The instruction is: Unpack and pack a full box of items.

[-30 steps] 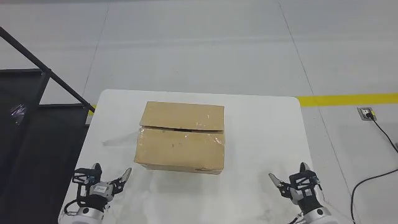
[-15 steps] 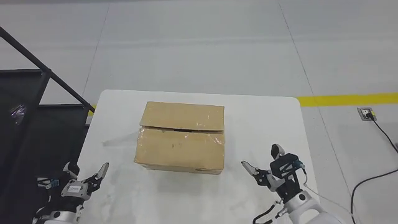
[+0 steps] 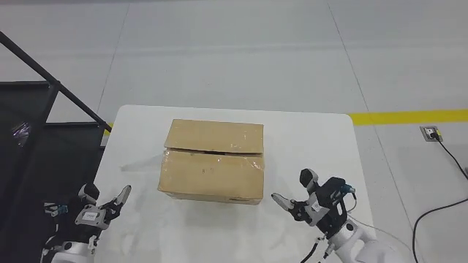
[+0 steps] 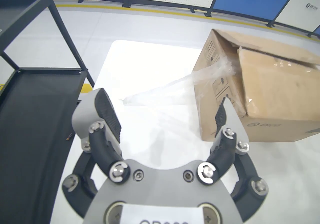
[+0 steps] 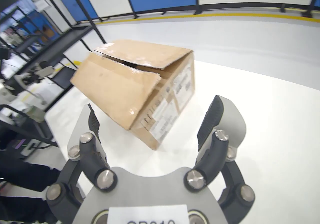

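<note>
**Right arm closing in on the box**

The right gripper slid in from the near right corner toward the box, jaws wide apart. The left gripper, also spread, drifted out to the near left edge. The box sits mid table, flaps still folded over, so I'd say unpacking hasn't started.

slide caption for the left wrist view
Open left gripper faces a cardboard box trailing loose clear tape on a white table.
</note>
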